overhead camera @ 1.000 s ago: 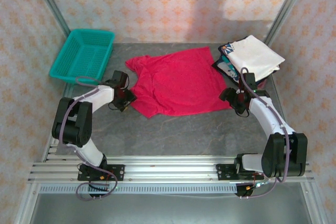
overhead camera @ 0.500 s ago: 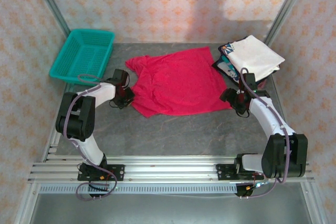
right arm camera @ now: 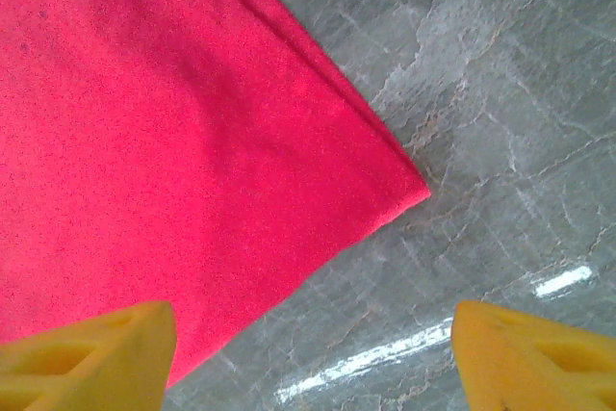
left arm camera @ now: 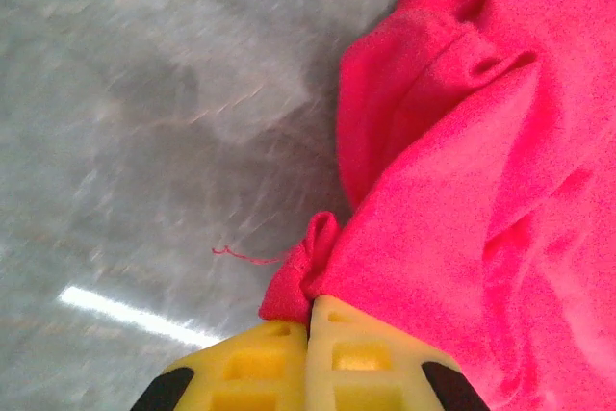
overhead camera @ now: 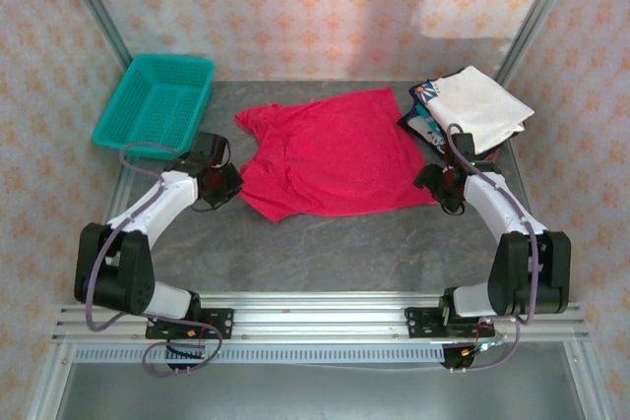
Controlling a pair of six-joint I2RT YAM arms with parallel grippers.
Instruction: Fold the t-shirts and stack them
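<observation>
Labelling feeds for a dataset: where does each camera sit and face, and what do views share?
Top external: above and behind, looking down on the table; left arm and right arm show whole.
Left wrist: on the left arm, looking down past the left gripper, shut on the red t-shirt's edge.
Right wrist: looking down between the open right gripper's fingers at the red t-shirt's corner.
Shared: the red t-shirt, in all three.

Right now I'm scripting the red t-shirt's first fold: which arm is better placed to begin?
Left. The left arm's fingers are shut on the bright red cloth t-shirt's bunched edge; the right arm's fingers stand open at its corner, gripping nothing.
</observation>
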